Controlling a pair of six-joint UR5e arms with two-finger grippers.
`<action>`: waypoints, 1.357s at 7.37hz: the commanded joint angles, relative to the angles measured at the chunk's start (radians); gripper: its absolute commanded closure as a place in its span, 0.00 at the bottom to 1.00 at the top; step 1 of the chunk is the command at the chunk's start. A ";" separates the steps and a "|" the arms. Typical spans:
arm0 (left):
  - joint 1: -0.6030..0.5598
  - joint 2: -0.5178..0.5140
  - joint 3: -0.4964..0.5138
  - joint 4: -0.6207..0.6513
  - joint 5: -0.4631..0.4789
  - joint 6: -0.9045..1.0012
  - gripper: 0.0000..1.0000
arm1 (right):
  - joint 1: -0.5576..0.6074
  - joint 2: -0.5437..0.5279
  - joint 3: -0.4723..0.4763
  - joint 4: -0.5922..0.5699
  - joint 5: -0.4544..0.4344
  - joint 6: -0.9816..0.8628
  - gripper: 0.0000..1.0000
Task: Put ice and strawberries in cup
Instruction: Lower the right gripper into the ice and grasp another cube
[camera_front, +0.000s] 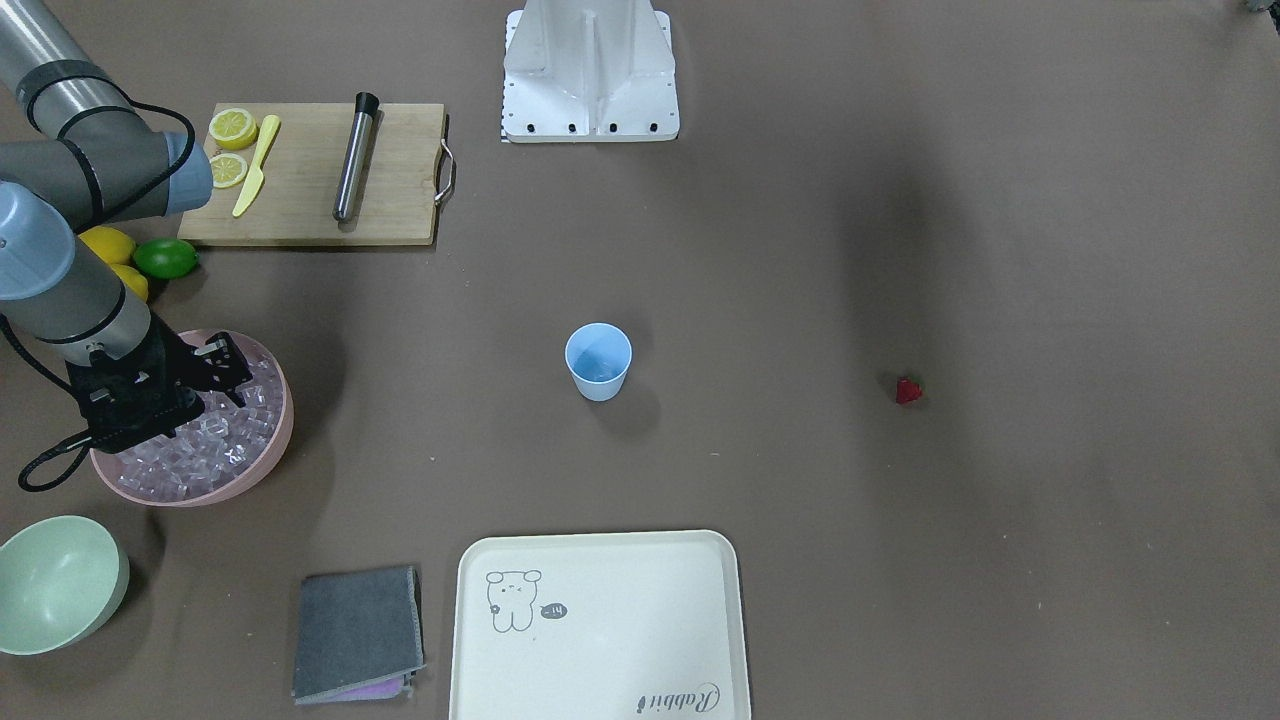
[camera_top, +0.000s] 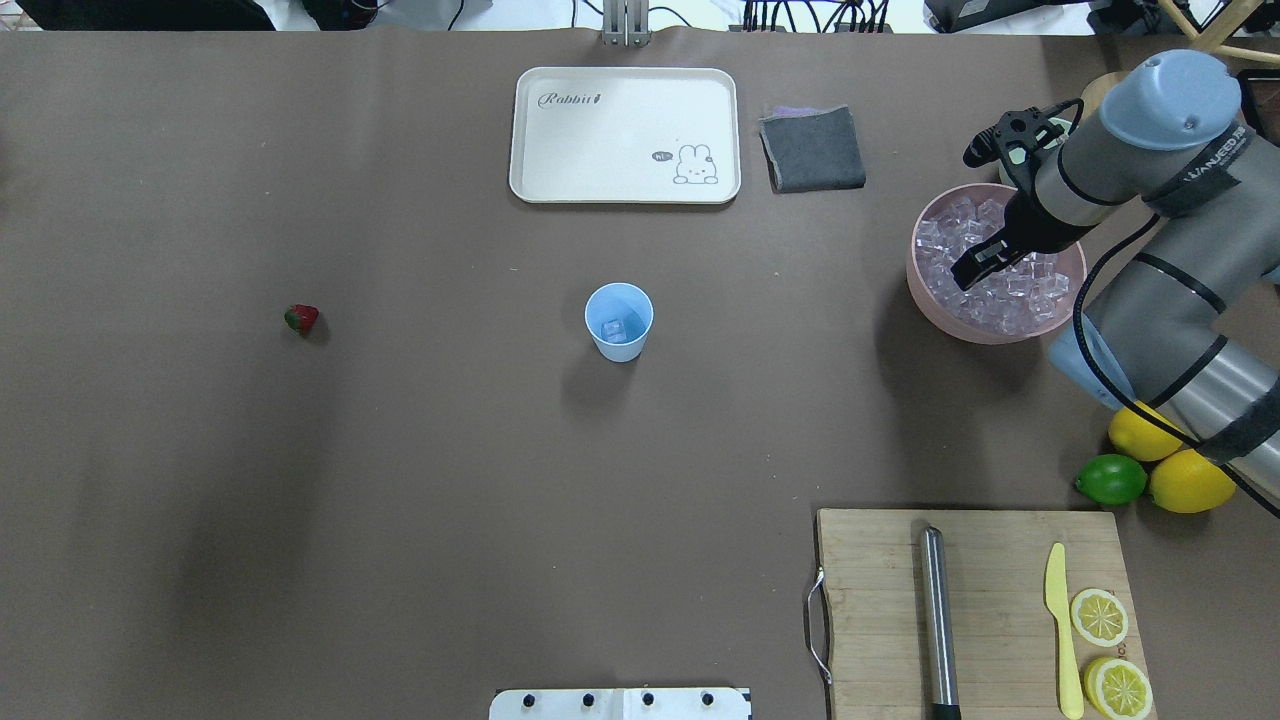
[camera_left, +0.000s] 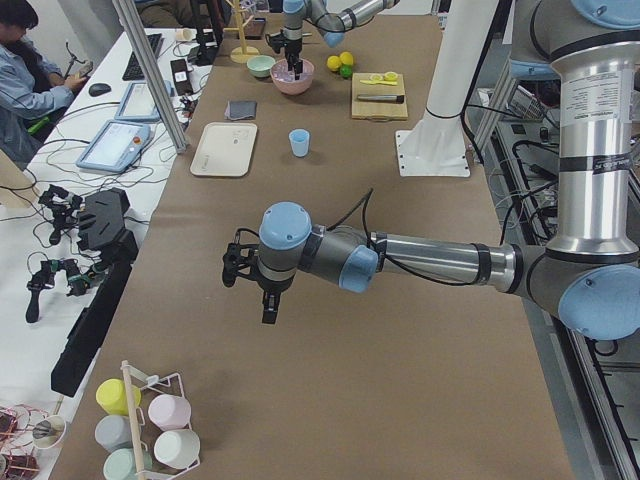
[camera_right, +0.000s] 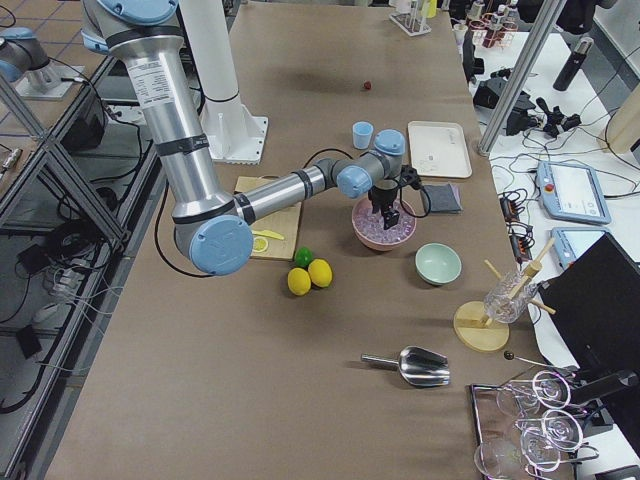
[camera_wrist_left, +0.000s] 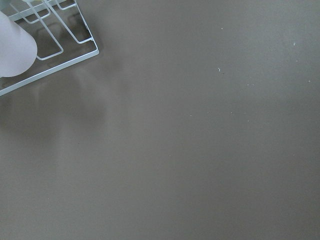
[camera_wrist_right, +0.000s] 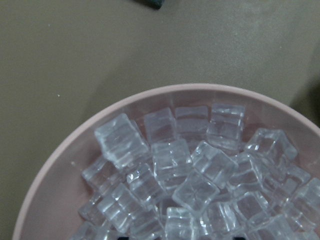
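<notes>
Take the light blue cup (camera_top: 619, 320) as the mark: upright on the brown table (camera_top: 400, 500), one cube of ice (camera_top: 614, 330) lying at its bottom. Find the strawberry (camera_top: 301, 318) well apart from the cup on the robot's left, lying alone. Find the pink bowl (camera_top: 925, 290) well apart from the cup on the robot's right, heaped with clear ice cubes (camera_wrist_right: 195, 190). See the right gripper (camera_top: 985, 262) pointing down into that bowl, fingers spread wide, dark tips among the topmost cubes. Place the left gripper (camera_left: 268, 305) far from the cup toward the table's left end, hanging above the table; cannot tell whether spread or closed, showing in the side view alone. Beyond the cup, on the operators' side: a cream tray (camera_top: 560, 180) and, just beside it, a folded grey cloth (camera_top: 812, 150). On the robot's side of the cup, off to its right: a wooden cutting board (camera_top: 1000, 600) carrying a steel muddler (camera_top: 935, 620), a yellow knife (camera_top: 1060, 620) and two lemon halves (camera_top: 1100, 617).
</notes>
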 joint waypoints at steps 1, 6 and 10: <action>0.000 -0.004 0.003 0.001 0.002 0.000 0.02 | -0.009 0.000 -0.002 0.000 0.000 0.018 0.35; 0.000 -0.001 -0.003 -0.003 0.001 0.000 0.02 | -0.009 0.000 -0.005 0.002 -0.001 0.018 0.48; -0.002 0.002 -0.002 -0.015 -0.001 -0.004 0.02 | -0.009 0.000 -0.005 0.002 -0.001 0.018 0.69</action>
